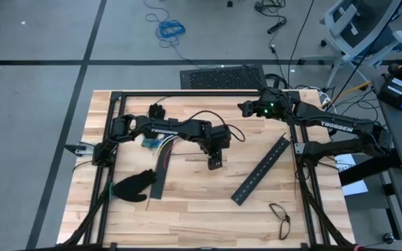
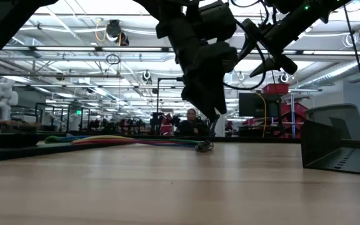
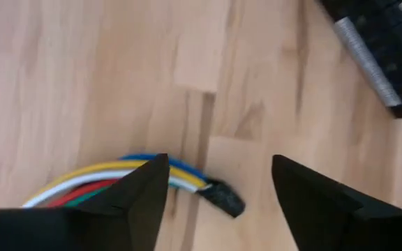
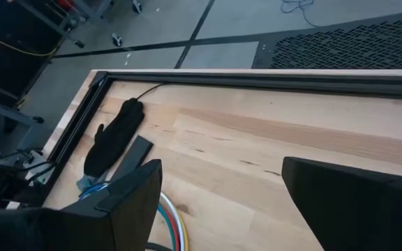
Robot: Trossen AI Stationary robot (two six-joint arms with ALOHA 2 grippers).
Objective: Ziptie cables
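Big open lab space behind the wooden table (image 1: 187, 202), ceiling lights (image 2: 74, 49) strung overhead. Grey floor (image 1: 40, 90) with dark seams, a blue cord (image 1: 169, 29) coiled on it, an office chair (image 1: 358, 28), 1 person (image 2: 191, 122) way back.

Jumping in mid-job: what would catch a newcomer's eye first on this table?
The bright cables, bunched at one end under a dark wrap, lie on the wood mid-table, with the left hand hanging open just above that end. A long black slotted bar lies slantwise right of centre, and a black glove lies near the table's left front. The right hand waits open near the far edge.
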